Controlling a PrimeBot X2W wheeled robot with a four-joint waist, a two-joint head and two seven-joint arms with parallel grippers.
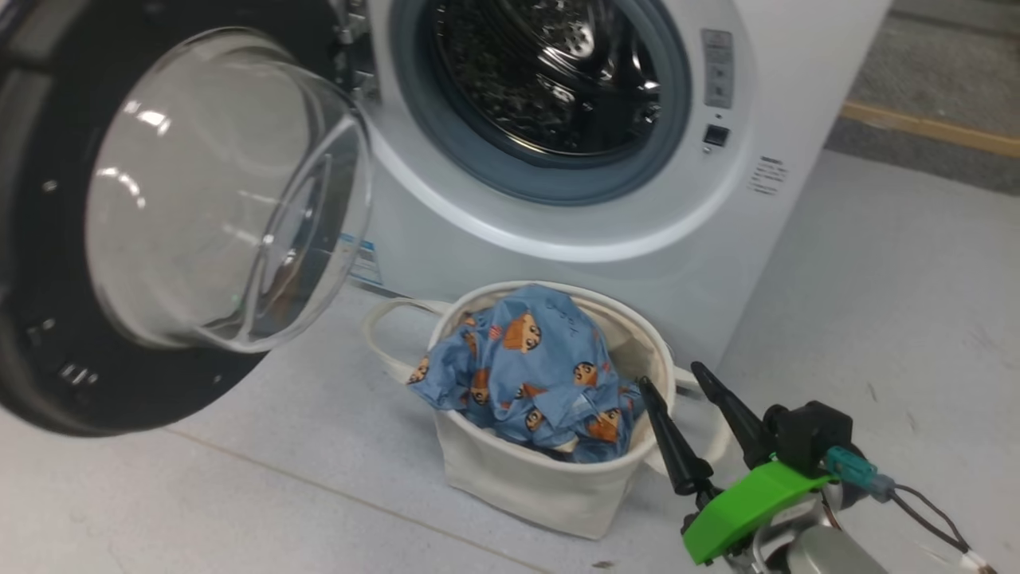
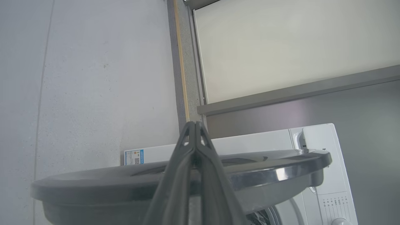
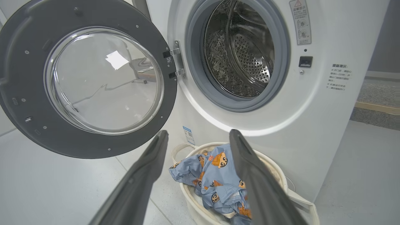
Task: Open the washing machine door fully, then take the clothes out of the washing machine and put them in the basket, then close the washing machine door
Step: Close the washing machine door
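Crumpled clothes (image 1: 532,363) in canvas basket (image 1: 518,488)

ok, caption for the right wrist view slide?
Open right pincer facing the clothes in the basket; washing machine door wide open, drum looks empty.

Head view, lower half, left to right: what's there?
Round washing machine door with glossy black rim and clear glass bowl → cream canvas basket holding the light-blue cartoon-print clothes → right pincer, open, two long dark fingers on a green mount.
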